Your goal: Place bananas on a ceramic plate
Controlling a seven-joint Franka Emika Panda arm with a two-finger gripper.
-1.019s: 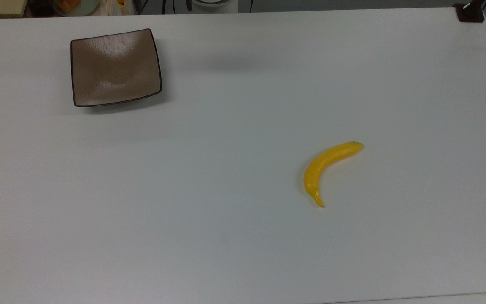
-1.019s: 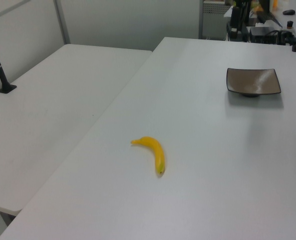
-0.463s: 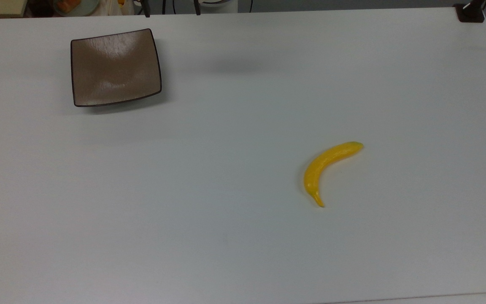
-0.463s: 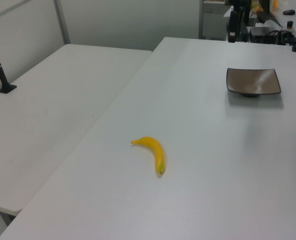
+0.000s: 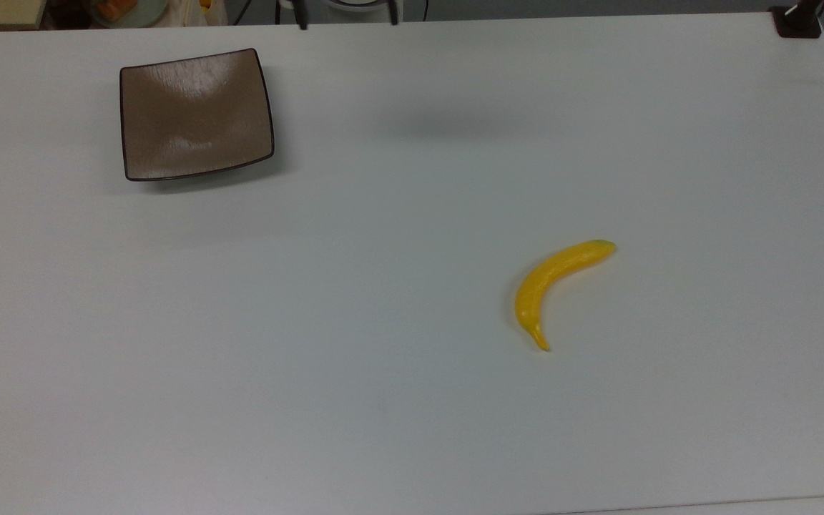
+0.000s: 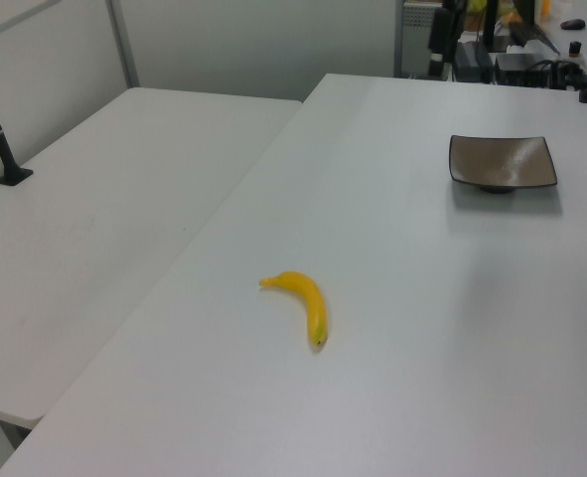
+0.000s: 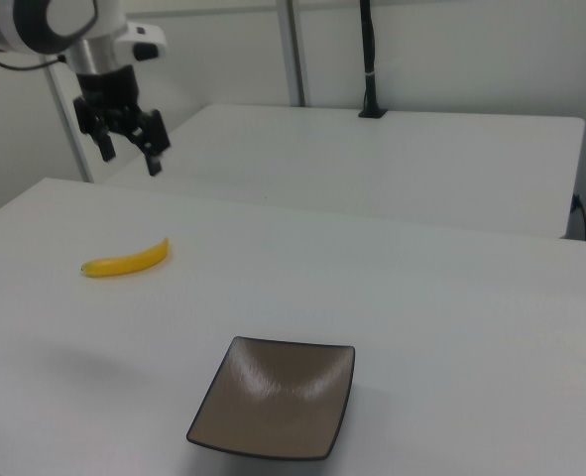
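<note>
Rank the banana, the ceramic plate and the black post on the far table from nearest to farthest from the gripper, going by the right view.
Gripper hangs open at the right view's upper left.
1. Banana: just below it, on the table.
2. Black post: across to the right view's right, on the far table.
3. Ceramic plate: near the bottom edge, empty.

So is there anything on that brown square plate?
Nothing: the plate is bare. The banana lies apart on the table. What is under the plate is covered.
</note>
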